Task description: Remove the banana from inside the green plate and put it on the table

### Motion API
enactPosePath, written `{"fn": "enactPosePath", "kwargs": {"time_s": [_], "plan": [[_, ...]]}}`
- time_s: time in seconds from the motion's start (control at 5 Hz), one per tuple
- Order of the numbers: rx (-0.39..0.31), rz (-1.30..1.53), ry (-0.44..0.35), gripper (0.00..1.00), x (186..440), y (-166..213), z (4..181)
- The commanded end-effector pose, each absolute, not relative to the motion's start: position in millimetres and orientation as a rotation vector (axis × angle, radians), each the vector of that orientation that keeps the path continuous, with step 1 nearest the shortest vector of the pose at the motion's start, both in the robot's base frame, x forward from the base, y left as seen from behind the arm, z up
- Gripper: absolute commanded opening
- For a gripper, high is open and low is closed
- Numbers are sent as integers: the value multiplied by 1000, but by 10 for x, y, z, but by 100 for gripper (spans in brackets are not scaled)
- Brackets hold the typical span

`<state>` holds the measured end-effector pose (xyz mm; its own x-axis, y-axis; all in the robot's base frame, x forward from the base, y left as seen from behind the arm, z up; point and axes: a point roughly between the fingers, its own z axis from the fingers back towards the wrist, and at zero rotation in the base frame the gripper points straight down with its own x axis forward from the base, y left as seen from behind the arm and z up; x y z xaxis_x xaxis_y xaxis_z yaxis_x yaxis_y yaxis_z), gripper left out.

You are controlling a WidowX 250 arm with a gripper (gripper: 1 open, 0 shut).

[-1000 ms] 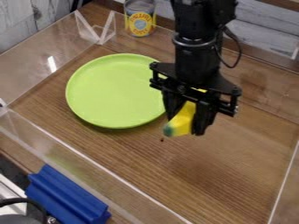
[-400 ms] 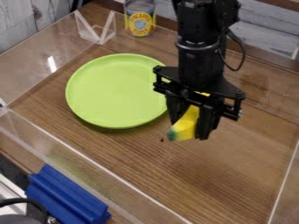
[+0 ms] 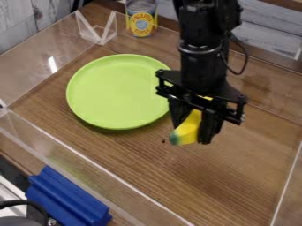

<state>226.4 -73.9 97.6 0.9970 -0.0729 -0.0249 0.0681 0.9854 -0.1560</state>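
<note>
There, the black two-fingered gripper [image 3: 189, 130] pointed straight down, its jaws pinched on the small yellow toy banana [image 3: 185, 129], which hung between them, greenish tip lowest, above the brown wood-grain table [image 3: 236, 185], just right of the round lime-green plastic plate [image 3: 106, 93].

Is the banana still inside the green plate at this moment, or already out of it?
Out. The banana is clamped in the gripper, beside the green plate, over bare table; the plate is empty.
</note>
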Motion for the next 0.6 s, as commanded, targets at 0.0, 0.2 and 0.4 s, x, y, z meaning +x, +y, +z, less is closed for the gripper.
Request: {"fn": "enactPosePath", "kwargs": {"time_s": [0.0,0.2,0.4], "plan": [[-167,-76,4,0,2296,-748,1022],[-171,-79,6,0,2299,-744,1005],[-175,-78,6,0,2300,-743,979]]}}
